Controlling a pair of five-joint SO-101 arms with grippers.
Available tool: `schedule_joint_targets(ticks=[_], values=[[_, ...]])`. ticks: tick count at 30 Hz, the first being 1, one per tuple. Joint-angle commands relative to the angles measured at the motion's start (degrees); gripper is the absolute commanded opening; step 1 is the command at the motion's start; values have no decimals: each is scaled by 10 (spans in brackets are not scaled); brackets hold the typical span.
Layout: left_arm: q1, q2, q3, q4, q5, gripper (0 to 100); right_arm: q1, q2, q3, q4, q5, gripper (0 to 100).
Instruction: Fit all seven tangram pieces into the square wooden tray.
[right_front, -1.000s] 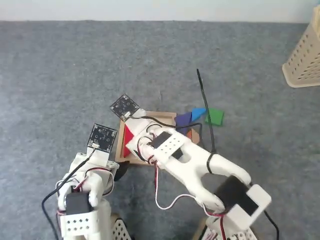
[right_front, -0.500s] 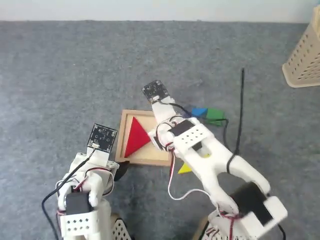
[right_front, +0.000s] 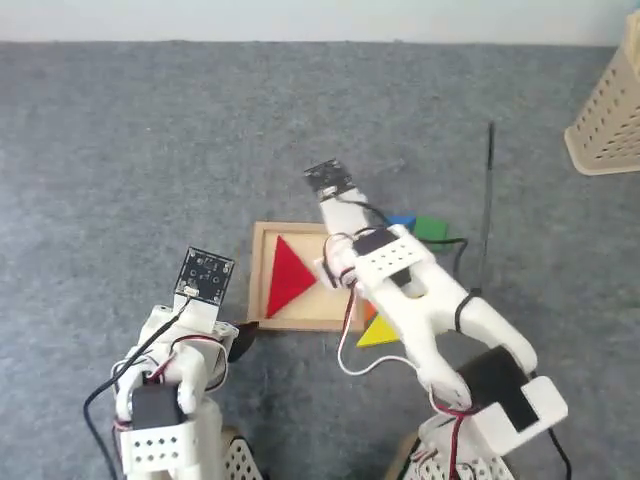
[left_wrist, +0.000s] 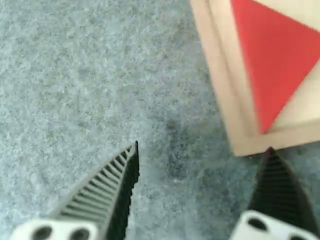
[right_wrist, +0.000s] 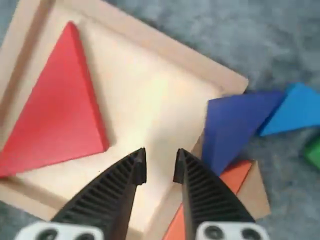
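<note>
Swinging off the wooden tray (right_front: 257, 272), the right arm now reaches across its far right part, where a second ago it lay over the tray's middle and hid much of it. That tray has itself slid slightly toward the right arm. A yellow triangle (right_front: 378, 333) has come into sight on the grey counter (right_front: 150, 150) just off the tray's near right corner, while the left arm has kept its place.

Inside the tray a red triangle (right_front: 287, 275) lies flat, its long edge along the wall nearest the left arm; the remaining floor is bare wood. The right tool (right_wrist: 160, 157) hangs over that bare floor beside the triangle, fingers only a narrow gap apart and gripping nothing. The left tool (left_wrist: 202, 147) hovers over the counter just outside the tray's near left corner, fingers spread wide and empty.

Across the tray's right rim a dark blue piece (right_wrist: 227, 125) lies just beside the corner, overlapping an orange piece (right_wrist: 220, 182). A light blue piece (right_wrist: 295, 110) touches the dark blue one, with a green piece (right_front: 432, 230) just past it. A beige slotted basket (right_front: 610, 110) stands well apart from the tray; its inside cannot be seen.
</note>
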Motion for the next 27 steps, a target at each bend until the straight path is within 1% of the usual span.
schedule_joint_targets(ticks=[1, 7, 11, 15, 19, 23, 27], values=[[3, -8, -3, 0, -3, 353, 36, -4, -26, 8, -4, 116], [3, -8, -3, 0, -3, 353, 36, -18, -26, 9, -4, 116], [3, -8, -3, 0, -3, 353, 34, -81, -27, 34, -5, 118], [3, -8, -3, 0, -3, 353, -22, -132, -15, 36, -5, 119], [3, -8, -3, 0, -3, 353, -67, -105, 0, -13, -4, 117], [3, -8, -3, 0, -3, 353, -79, -48, -3, -41, -4, 116], [3, -8, -3, 0, -3, 353, -80, 8, -34, -41, -4, 116]])
